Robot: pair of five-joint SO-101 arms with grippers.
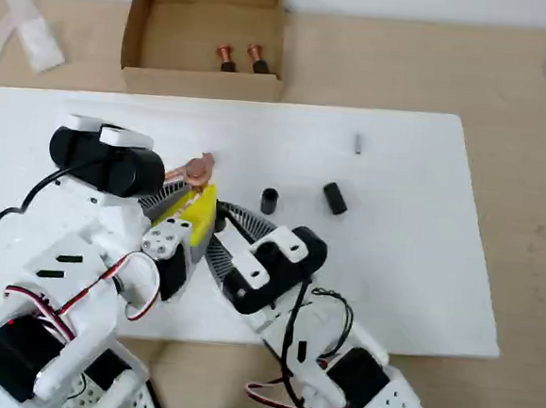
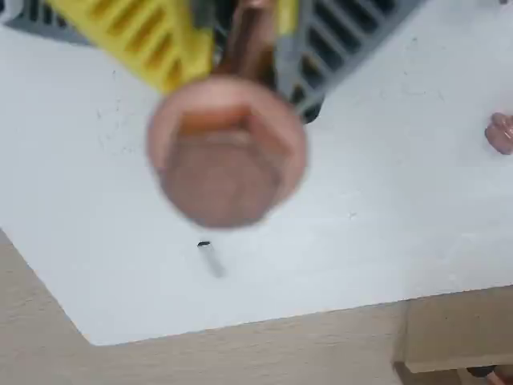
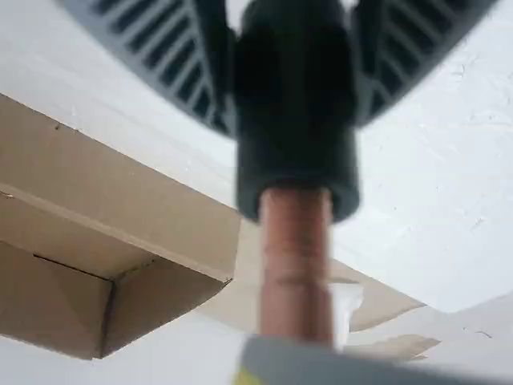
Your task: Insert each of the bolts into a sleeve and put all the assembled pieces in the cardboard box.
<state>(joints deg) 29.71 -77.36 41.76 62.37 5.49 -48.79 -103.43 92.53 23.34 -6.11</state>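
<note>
My left gripper (image 1: 199, 196), with one yellow finger, is shut on a copper bolt (image 1: 197, 171) above the white mat. In the left wrist view the bolt's round head (image 2: 227, 152) faces the camera, with the left gripper (image 2: 244, 24) clamped on its shaft. My right gripper (image 3: 296, 40) is shut on a black sleeve (image 3: 296, 136), and the bolt's copper shaft (image 3: 295, 265) goes into the sleeve's open end. In the high view the right gripper (image 1: 220, 224) meets the left one near the mat's middle. The cardboard box (image 1: 135, 32) stands at the back and holds two assembled pieces (image 1: 228, 59).
Two loose black sleeves (image 1: 269, 201) (image 1: 335, 198) lie on the white mat (image 1: 400, 271) to the right of the grippers. A small grey pin (image 1: 358, 143) lies farther back. A pink-copper piece (image 2: 501, 132) shows at the left wrist view's edge.
</note>
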